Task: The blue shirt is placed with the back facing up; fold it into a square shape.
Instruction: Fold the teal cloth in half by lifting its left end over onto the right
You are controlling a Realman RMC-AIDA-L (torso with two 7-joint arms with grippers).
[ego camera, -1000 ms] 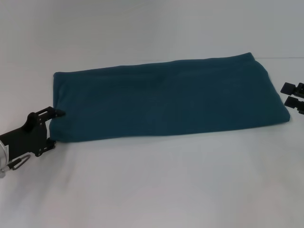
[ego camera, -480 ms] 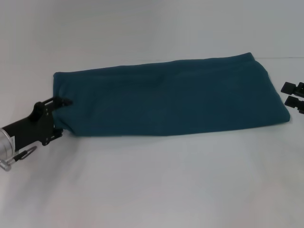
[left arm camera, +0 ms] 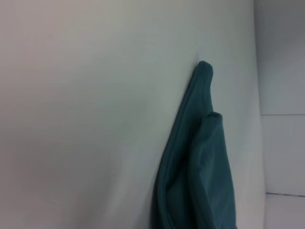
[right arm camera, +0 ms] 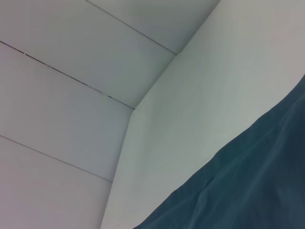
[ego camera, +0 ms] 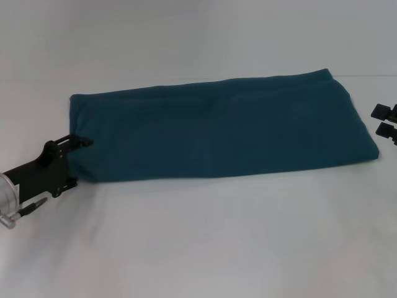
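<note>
The blue shirt [ego camera: 217, 127] lies on the white table [ego camera: 205, 248] as a long folded band, plain side up, running from left to right. My left gripper [ego camera: 75, 161] is at the band's near left corner, open, with its fingers on either side of the left edge. My right gripper [ego camera: 386, 121] is open just off the band's right end, not touching it. The left wrist view shows the shirt's folded edge [left arm camera: 200, 167] on the table. The right wrist view shows a stretch of the shirt [right arm camera: 257, 186].
The white table spreads wide in front of and behind the shirt. A white wall with panel seams [right arm camera: 71, 76] rises beyond the table's far edge.
My left gripper has moved only slightly at the shirt's left edge. My right gripper has drawn back slightly to the right.
</note>
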